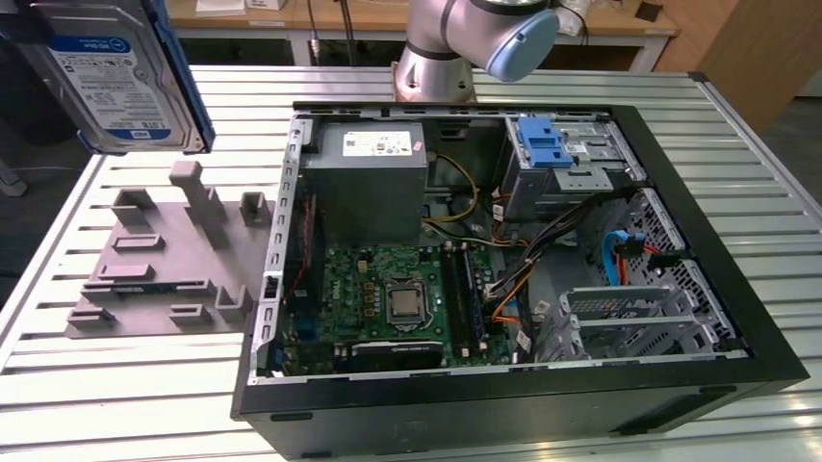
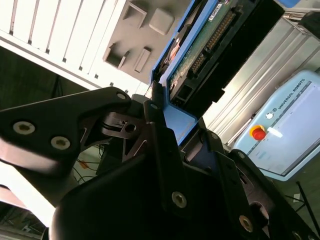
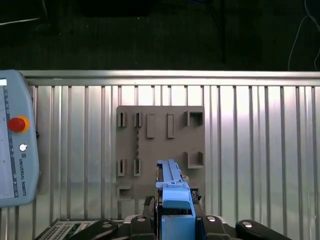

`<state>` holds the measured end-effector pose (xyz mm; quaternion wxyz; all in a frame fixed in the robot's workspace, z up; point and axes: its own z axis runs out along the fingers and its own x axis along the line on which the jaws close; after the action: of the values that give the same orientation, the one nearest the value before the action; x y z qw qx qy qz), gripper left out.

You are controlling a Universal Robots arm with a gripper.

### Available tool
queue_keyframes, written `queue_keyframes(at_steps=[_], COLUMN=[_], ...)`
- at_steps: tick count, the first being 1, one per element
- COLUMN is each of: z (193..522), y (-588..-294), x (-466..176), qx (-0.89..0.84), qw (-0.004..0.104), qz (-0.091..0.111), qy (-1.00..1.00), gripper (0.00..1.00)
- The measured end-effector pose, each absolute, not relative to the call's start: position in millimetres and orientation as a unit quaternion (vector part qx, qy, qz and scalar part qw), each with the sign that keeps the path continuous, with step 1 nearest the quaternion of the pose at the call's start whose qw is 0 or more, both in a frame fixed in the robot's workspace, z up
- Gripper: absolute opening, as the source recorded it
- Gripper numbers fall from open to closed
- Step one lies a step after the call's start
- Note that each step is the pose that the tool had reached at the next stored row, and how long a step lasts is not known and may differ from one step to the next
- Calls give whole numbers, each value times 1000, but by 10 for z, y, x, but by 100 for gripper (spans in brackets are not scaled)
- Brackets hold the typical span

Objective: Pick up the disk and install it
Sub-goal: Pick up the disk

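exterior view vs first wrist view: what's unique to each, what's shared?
Exterior view: open black computer case with green motherboard, plus the white-and-blue label face of the flat silver disk. First wrist view: grey teach pendant with red button, and the disk edge-on in its blue carrier. Shared: disk, grey slotted fixture plate, slatted metal table.

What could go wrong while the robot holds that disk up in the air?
1. The gripper holds the disk by one end, high above the grey holder and the slatted table. If the grip slips, the disk could fall and get damaged.
2. Loose cables lie inside the open computer case beside the drive bay. The disk might catch on them going in.
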<state>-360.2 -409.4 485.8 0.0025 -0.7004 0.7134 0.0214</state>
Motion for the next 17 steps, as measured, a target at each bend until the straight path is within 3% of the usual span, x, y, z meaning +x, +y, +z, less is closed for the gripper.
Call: queue_keyframes(at_steps=[17], z=[4858], y=[-4146], x=[-3128], qx=[-700], qw=[2], qz=[21], qy=[713], gripper=[36])
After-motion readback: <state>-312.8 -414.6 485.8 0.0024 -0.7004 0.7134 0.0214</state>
